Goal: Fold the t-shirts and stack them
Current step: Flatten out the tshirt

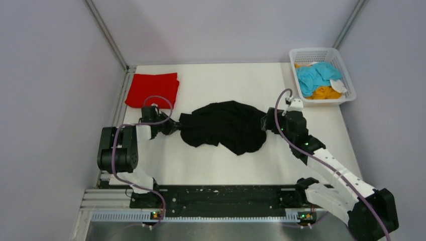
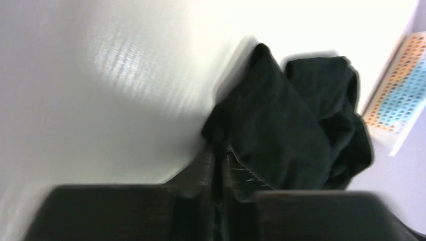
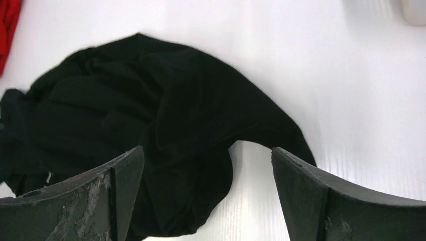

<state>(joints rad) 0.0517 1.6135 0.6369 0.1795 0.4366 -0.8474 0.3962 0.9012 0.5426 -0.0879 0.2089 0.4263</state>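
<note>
A large black t-shirt (image 1: 226,126) lies crumpled at the table's middle. My left gripper (image 1: 176,125) is shut on its left edge; the left wrist view shows the black cloth (image 2: 281,130) pinched between the closed fingers (image 2: 203,170). My right gripper (image 1: 268,122) is open at the shirt's right edge, its two fingers spread above the cloth (image 3: 150,115) with nothing between them. A bright red t-shirt (image 1: 152,89) lies folded at the far left. Light blue (image 1: 316,75) and orange (image 1: 325,92) shirts lie in the basket.
A white plastic mesh basket (image 1: 351,93) stands at the far right corner of the white table (image 1: 226,165). A wall rail runs along the table's left edge. The basket also shows in the left wrist view (image 2: 402,100).
</note>
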